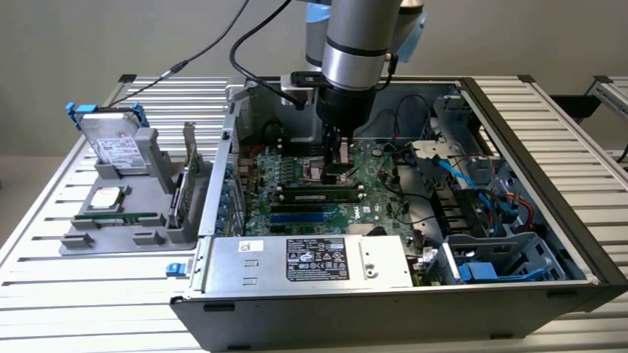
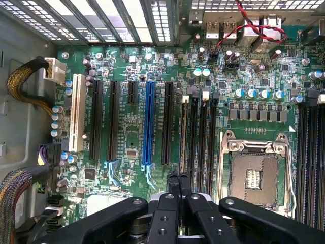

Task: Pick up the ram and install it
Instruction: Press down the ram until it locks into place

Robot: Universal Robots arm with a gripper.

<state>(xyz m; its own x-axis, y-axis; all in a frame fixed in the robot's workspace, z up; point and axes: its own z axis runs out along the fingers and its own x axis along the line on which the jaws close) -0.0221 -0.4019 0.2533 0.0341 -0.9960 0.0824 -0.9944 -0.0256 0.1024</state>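
Observation:
The ram is a thin green stick with black chips. It sits lengthwise in one of the long black memory slots on the motherboard, inside the open computer case. In the wrist view the ram shows edge-on in the memory slot nearest the blue slot. My gripper hangs just above it, fingers shut with nothing between them. In the wrist view the gripper has its tips over the middle of the stick. I cannot tell whether they touch it.
The bare processor socket lies beside the memory slots. A silver power supply fills the case's front, and blue and red cables crowd the exterior view's right. Outside the case, a grey fixture holds a hard drive and a thin green board.

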